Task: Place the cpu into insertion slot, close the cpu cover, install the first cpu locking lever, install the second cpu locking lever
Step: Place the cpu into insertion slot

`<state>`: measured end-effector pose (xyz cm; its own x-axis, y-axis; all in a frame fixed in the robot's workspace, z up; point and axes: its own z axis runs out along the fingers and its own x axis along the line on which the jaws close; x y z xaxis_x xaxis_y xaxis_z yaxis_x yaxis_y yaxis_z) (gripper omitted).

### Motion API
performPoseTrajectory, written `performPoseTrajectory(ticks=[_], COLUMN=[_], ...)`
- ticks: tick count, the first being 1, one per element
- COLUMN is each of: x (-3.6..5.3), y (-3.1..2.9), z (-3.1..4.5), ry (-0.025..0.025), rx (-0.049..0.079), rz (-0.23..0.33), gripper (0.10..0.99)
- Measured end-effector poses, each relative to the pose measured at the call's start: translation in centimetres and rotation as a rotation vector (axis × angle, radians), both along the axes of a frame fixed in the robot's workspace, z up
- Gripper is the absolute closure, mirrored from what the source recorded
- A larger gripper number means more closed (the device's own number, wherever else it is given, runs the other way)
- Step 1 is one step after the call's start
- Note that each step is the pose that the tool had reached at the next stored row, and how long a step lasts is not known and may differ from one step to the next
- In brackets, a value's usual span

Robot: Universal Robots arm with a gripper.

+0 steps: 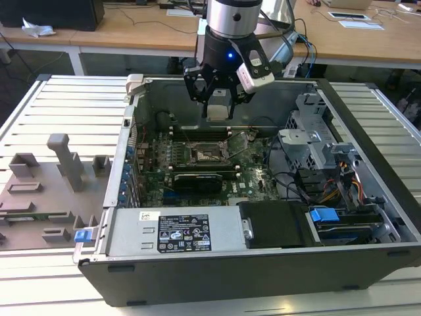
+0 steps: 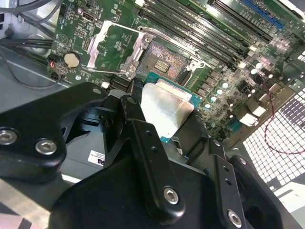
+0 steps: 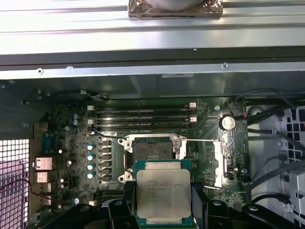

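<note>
My gripper hangs above the open computer case, shut on the cpu, a flat silver-grey square chip with a green edge. In the first wrist view the cpu sits between the black fingers of the gripper, just short of the insertion slot, whose dark centre is bare. The second wrist view shows the cpu held above and apart from the insertion slot. The cpu cover is flipped open beside the socket, and a thin wire lever stands raised.
The green motherboard lies deep inside the case, with long black memory slots beside the socket and a black card nearer the front. A metal drive cage and cables stand at the exterior view's right. Grey fixtures lie left of the case.
</note>
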<state>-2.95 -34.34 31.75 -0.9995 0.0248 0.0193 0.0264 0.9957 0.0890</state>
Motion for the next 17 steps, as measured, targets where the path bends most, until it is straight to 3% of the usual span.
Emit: performPoseTrajectory(ticks=[17], x=[0.00], y=[0.00], z=[-1.10], ry=[0.0000], rx=[0.000], rz=[0.000], gripper=[0.541])
